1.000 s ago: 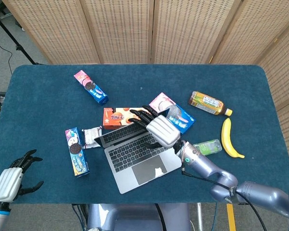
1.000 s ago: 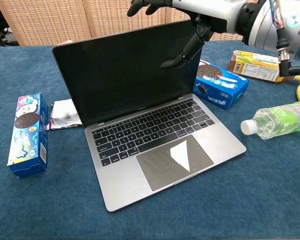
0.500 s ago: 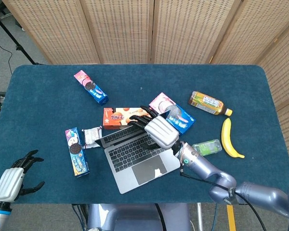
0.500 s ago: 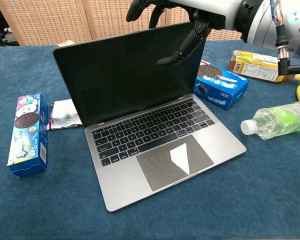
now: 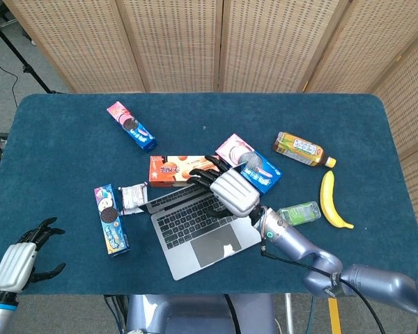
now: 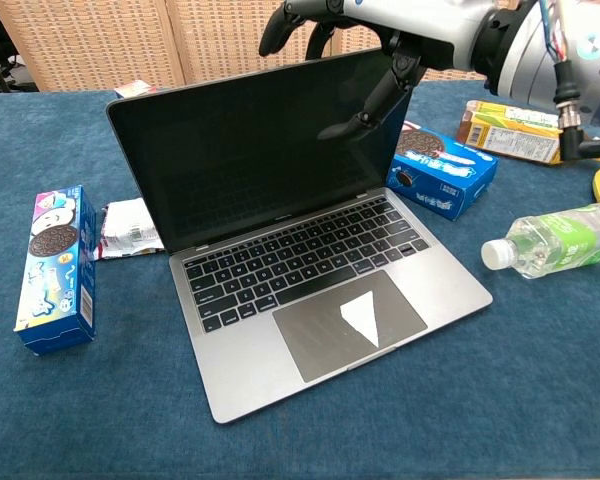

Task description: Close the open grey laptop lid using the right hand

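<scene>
- A grey laptop (image 6: 280,250) is seen open near the middle of a table (image 5: 63,146) covered in blue cloth, its dark screen raised and tilted back, its keyboard facing the robot.
- The right hand (image 5: 231,189) is positioned at the top edge of the lid (image 6: 250,150); in the chest view its fingers (image 6: 290,20) are hooked over the upper right corner while its thumb hangs in front of the screen. Nothing is gripped, and the fingers are spread apart.
- The left hand (image 5: 17,261) is held low at the near left edge of the table, well apart from the laptop, empty and with fingers splayed.
- A blue cookie box (image 6: 52,265) is stood just left of the laptop, with a crumpled wrapper (image 6: 130,228) lying beside it.
- Another blue cookie box (image 6: 442,170) is lying just to the right of the screen.
- A plastic bottle (image 6: 555,240) is laid on its side right of the keyboard, a banana (image 5: 332,202) beyond it.
- An amber tea bottle (image 5: 303,149), a red box (image 5: 173,169) and a pink-and-blue cookie pack (image 5: 131,126) are scattered behind.
</scene>
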Action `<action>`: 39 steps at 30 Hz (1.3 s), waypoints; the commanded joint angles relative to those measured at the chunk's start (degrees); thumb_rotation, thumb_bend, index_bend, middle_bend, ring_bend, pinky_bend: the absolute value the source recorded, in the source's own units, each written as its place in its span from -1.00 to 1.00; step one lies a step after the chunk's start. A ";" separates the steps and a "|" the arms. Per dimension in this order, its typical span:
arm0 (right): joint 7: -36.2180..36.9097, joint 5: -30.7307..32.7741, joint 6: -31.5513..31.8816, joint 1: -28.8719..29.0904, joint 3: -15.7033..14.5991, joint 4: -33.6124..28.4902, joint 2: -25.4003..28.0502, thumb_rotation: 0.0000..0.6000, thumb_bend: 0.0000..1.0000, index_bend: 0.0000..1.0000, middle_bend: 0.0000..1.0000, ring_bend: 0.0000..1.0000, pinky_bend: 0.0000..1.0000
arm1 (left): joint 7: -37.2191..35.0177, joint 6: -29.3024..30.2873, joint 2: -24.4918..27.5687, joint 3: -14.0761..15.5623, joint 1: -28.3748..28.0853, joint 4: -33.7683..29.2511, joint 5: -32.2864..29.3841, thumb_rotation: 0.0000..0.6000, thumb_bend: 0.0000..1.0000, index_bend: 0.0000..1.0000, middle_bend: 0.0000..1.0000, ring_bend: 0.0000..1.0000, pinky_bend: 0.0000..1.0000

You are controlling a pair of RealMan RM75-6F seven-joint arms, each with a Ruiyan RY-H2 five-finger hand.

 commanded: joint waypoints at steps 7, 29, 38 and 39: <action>-2.06 1.10 0.37 -0.58 -0.48 -0.87 1.00 1.00 -0.53 -0.53 -0.57 -0.33 -0.88 | 0.02 0.06 -0.03 0.03 0.00 -0.01 0.08 1.00 -0.60 -0.39 -0.66 -0.57 -0.60; -5.88 3.25 1.65 -4.02 -2.49 -6.45 6.68 1.00 -0.53 -0.54 -0.58 -0.33 -0.88 | 0.56 -0.59 -0.32 0.40 -0.32 -0.18 0.35 1.00 -0.61 -0.39 -0.66 -0.57 -0.60; -7.81 3.03 2.76 -5.87 -3.70 -10.10 9.39 1.00 -0.53 -0.56 -0.59 -0.33 -0.88 | 1.11 -0.96 -0.47 0.60 -0.41 -0.36 0.32 1.00 -0.61 -0.39 -0.66 -0.57 -0.60; -8.01 2.98 2.85 -6.05 -3.83 -10.46 9.60 1.00 -0.53 -0.56 -0.59 -0.33 -0.88 | 1.19 -0.98 -0.50 0.59 -0.43 -0.38 0.31 1.00 -0.61 -0.39 -0.66 -0.57 -0.60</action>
